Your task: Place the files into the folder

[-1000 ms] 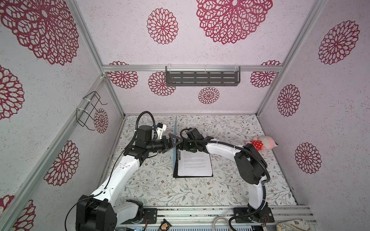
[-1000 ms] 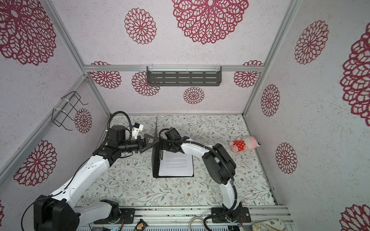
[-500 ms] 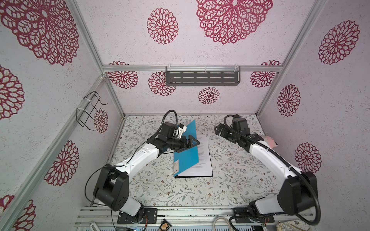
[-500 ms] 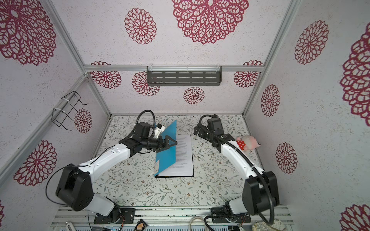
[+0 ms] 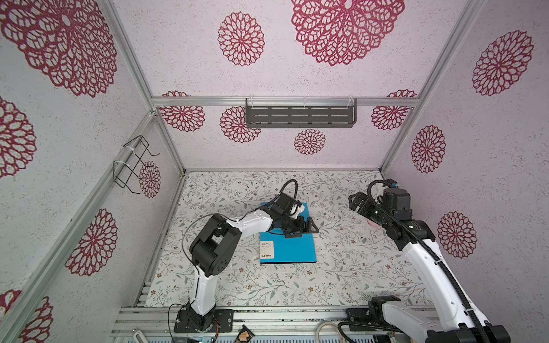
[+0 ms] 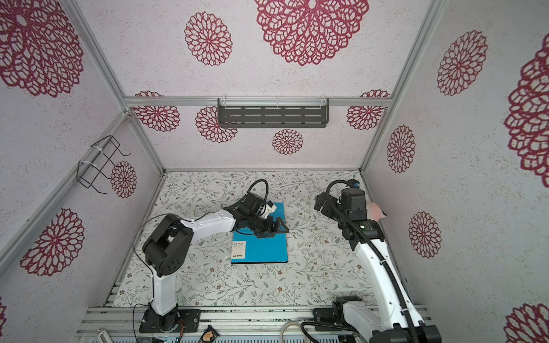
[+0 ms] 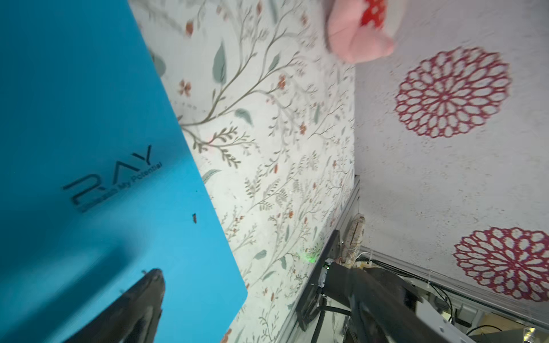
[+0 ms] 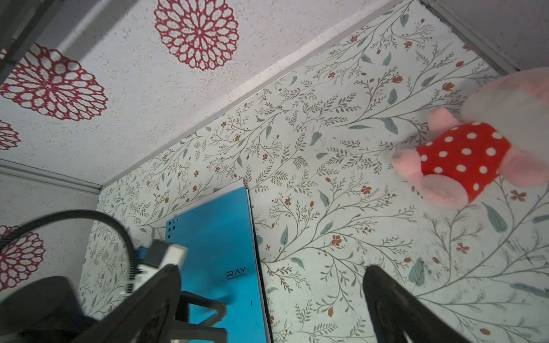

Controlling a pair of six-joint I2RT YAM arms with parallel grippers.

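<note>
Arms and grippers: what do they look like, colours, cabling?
Both arms match: the left arm and right arm have white link shells with black joint housings and black bases. The left gripper and right gripper are black, with angular parallel fingers. A black cable loops at each wrist; ribbed black conduit runs along the right arm.

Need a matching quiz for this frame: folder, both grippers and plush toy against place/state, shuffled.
Things:
1 folder
2 left gripper
3 right gripper
4 plush toy

Place or state:
A open, over the folder's right edge
B closed, blue side up, flat on the table
C open, off to the folder's right, holding nothing
D pink, red dotted, on the table's right side

Pairs: 1-B, 2-A, 3-C, 4-D
</note>
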